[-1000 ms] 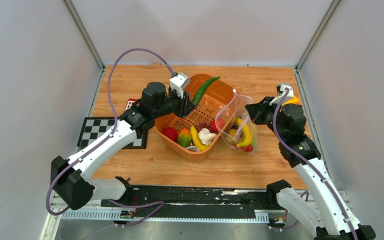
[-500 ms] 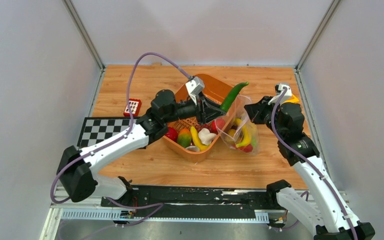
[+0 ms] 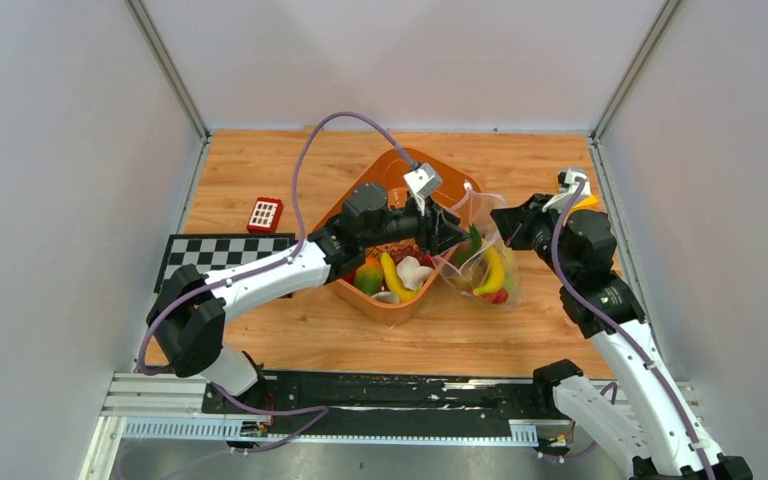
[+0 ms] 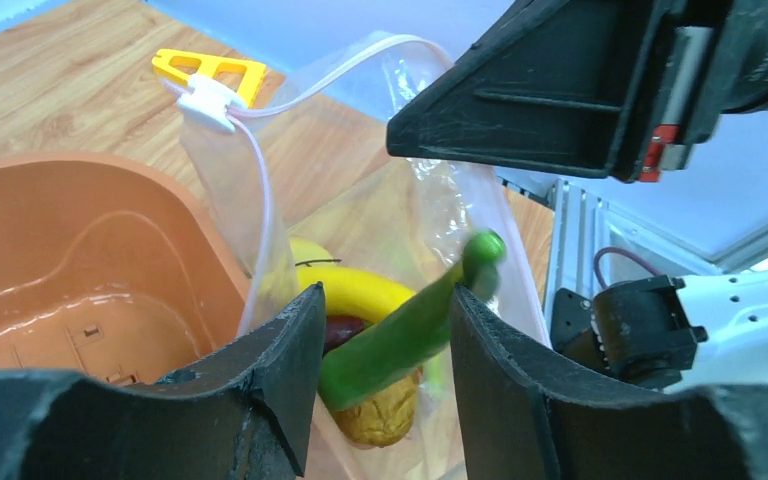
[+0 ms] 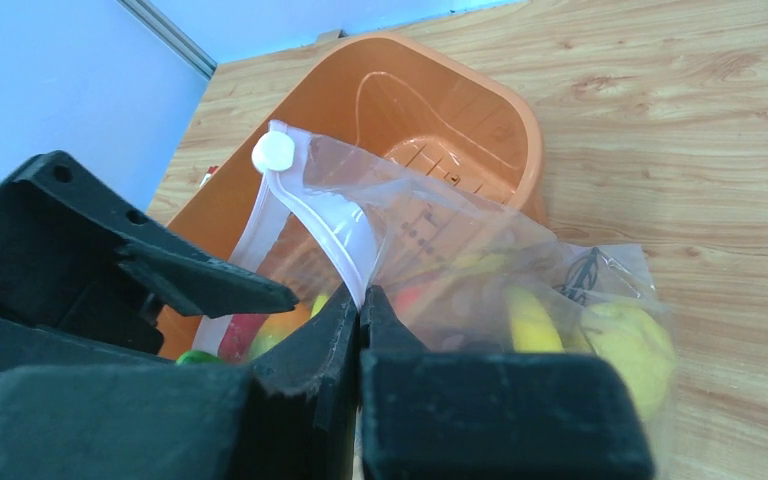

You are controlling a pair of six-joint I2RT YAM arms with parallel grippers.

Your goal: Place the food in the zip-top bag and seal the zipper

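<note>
The left gripper reaches over the basket to the mouth of the bag, its fingers clearly parted. A green pepper slants through the gap between them, blurred, its lower end down among the food in the bag, just above a brown piece and in front of a banana. The fingers stand wider than the pepper, and whether either one touches it cannot be told. The right gripper has its fingers pressed together, pinching the zipper at the bag's rim and holding the mouth up and open. The bag stands on the table against the basket's right side, with yellow and red pieces inside. A mango, a second banana and a mushroom lie in the basket.
</note>
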